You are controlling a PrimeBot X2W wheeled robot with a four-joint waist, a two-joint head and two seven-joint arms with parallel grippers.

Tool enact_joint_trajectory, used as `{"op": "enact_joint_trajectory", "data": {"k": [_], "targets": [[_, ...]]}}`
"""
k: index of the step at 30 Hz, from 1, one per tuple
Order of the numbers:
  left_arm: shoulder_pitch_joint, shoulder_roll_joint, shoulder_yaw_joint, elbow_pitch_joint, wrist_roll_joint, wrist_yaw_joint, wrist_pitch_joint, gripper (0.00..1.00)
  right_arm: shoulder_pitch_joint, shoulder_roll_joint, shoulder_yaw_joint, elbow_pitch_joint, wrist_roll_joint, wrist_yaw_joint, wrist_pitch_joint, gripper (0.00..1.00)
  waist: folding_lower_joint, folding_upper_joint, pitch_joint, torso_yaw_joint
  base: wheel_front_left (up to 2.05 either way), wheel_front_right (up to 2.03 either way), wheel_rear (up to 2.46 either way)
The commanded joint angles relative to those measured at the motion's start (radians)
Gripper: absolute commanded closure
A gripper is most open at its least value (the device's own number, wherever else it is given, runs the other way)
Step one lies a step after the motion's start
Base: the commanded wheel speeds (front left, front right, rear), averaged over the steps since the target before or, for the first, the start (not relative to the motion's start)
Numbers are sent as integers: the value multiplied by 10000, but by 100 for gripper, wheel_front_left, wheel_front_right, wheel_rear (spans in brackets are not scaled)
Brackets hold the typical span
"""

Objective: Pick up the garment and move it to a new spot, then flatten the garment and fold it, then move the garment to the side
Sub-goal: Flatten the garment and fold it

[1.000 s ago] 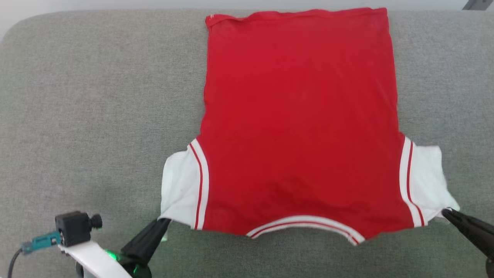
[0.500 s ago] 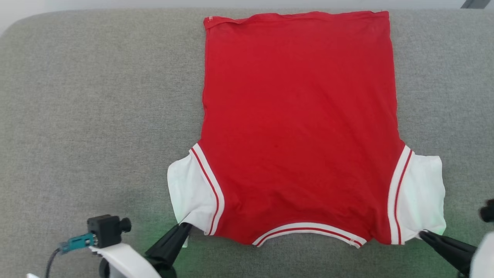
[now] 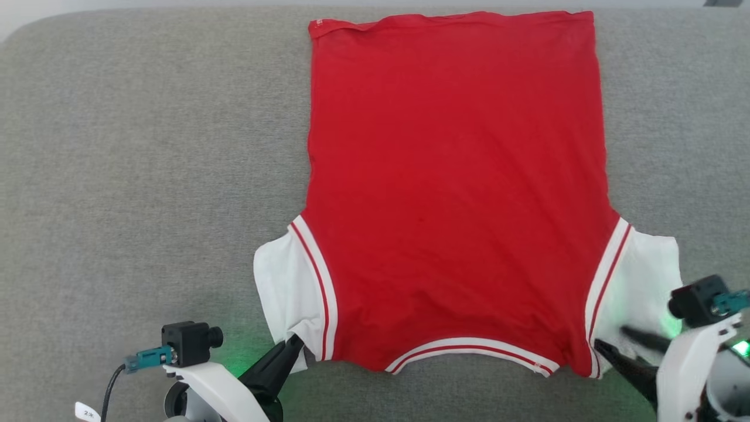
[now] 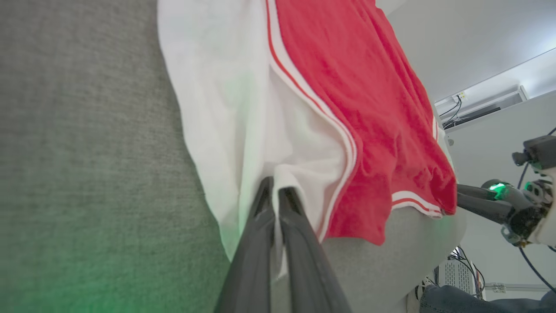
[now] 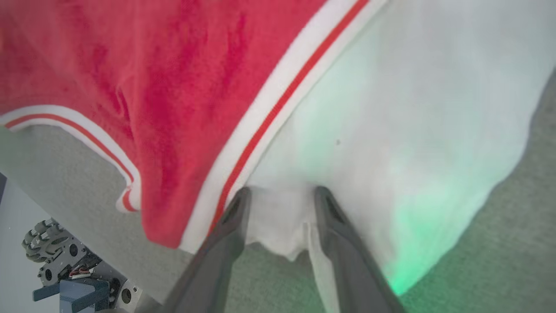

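The red garment [image 3: 457, 187] lies spread flat on the grey cushion [image 3: 146, 176], its hem at the far side and its collar trim toward me. My left gripper [image 3: 295, 344] sits at the near left and is shut on the lower edge of the white left sleeve [image 3: 287, 287]; the left wrist view shows white fabric pinched between its closed fingers [image 4: 260, 204]. At the near right, my right gripper [image 3: 610, 337] stands open with its fingers [image 5: 236, 208] on either side of the white right sleeve's corner [image 5: 278, 226].
The cushion's front edge [image 5: 65, 174] runs just below the collar, with a wheeled base [image 5: 56, 256] beneath it. Wide bare grey fabric [image 3: 117, 117] stretches left of the garment, and a narrower strip [image 3: 679, 117] lies to its right. A pale wall sits behind.
Both grippers have moved inward along the near edge, slackening the sleeves. The right gripper, shut on the sleeve corner before, has opened. The left stays shut on its sleeve.
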Motion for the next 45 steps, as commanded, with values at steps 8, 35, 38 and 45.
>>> {"op": "enact_joint_trajectory", "data": {"k": [8,35,38,45], "targets": [[163,165,118,-503,309,-86,-192,100,-191,-479,-2132,-978,56,-34,-217,0,0,0,-1,336,0,0,0],[-1364,-921,-264,-2676,1283,-180,-226,100,-11143,-416,-2866,6435,-4298,-34,3114,0,0,0,2665,3421,0,0,0],[-1479,-932,-371,-2706,1281,-179,-242,100,-11878,-516,-2925,7265,-4675,-34,3881,0,0,0,2868,3655,0,0,0],[-1657,-1026,-562,-2721,1203,-189,-302,100,-12152,-445,-2764,8439,-5034,-34,4850,0,0,0,3185,3835,0,0,0]]}}
